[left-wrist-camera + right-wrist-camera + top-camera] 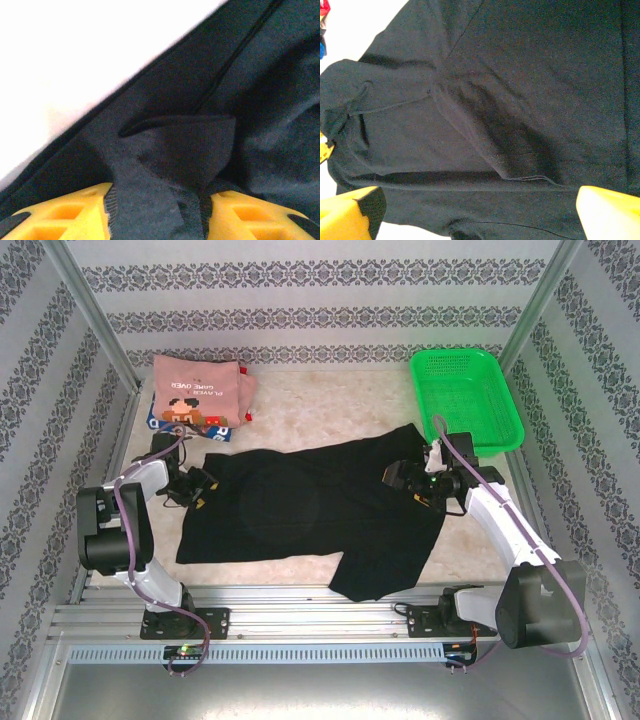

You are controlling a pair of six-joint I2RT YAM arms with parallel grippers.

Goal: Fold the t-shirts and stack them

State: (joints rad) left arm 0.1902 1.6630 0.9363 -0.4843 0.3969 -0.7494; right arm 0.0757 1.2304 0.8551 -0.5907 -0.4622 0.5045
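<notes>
A large black t-shirt lies spread flat across the middle of the table, one sleeve hanging toward the near edge. At its left edge my left gripper is low on the table. In the left wrist view a raised fold of the black t-shirt fills the gap of the left gripper, between its yellow fingers. My right gripper hovers open over the shirt's upper right. In the right wrist view the right gripper stands wide apart above wrinkled black cloth. A folded pink t-shirt rests on a blue-and-white one at the back left.
A green mesh basket stands at the back right corner. White fuzzy cover shows between the shirt stack and the basket. Metal frame posts and patterned walls close in the sides.
</notes>
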